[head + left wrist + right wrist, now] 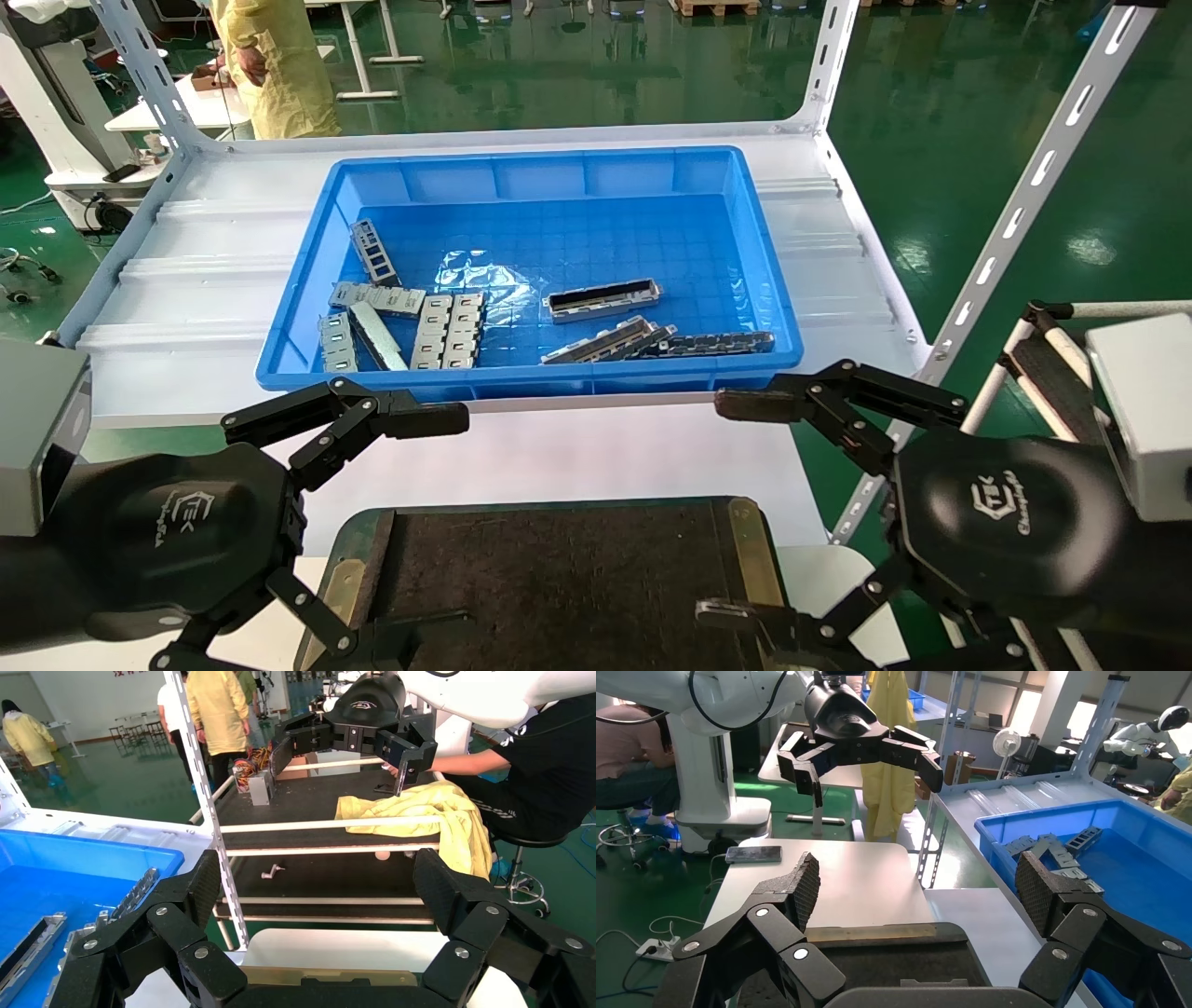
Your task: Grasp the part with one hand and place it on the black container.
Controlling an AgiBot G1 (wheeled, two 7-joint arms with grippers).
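Here, both end effectors, left (410, 531) and right (745, 508), hover spread wide and empty over the tray (559, 578); the part (603, 300) lies in the bin (307, 359) among strips, so a reach may snag a neighbour or the wall.

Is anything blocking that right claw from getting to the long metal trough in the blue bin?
The blue bin's near wall and some other strips lie between them; the right gripper, open, must go over these. The part lies alone on the bin floor, nothing on it. Other pieces lie just nearer the robot.
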